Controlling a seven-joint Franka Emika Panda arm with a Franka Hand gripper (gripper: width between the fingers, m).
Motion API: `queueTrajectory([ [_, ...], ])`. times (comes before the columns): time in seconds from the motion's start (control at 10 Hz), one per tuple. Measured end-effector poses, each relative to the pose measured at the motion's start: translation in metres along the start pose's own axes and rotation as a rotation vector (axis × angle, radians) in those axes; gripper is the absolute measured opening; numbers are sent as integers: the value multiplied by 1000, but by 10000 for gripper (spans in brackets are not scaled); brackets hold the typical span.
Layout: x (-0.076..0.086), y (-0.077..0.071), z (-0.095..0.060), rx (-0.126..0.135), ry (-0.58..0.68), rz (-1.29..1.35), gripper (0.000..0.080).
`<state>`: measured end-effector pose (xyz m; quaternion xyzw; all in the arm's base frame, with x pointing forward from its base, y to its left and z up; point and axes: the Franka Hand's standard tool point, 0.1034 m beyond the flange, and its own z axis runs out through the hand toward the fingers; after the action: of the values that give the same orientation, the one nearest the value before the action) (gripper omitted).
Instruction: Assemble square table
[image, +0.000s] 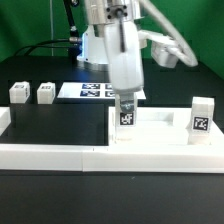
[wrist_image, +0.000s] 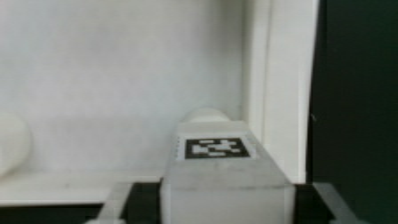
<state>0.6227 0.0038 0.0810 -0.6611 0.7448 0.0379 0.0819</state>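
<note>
Leg (image: 126, 116) upright in jaws at tabletop (image: 160, 128) edge

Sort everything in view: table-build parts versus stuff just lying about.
Job: tabletop; gripped leg in the gripper; upright leg at the exterior view's right; outer leg and inner leg at the exterior view's left.
Lying about: marker board; border wall.
</note>
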Motion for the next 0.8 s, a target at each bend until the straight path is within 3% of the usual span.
queueTrajectory([
  [0.2,0,0,0,0,2,4,291],
  [0.3,0,0,1,-1,2,-12,456],
  [0.4,0,0,1,-2,4,-42,456],
  [0.5,-1,1,1,-8,12,-222,602],
  [0.6,-3,1,0,-25,43,-427,635],
  [0.8,-6,0,1,-27,63,-593,647],
])
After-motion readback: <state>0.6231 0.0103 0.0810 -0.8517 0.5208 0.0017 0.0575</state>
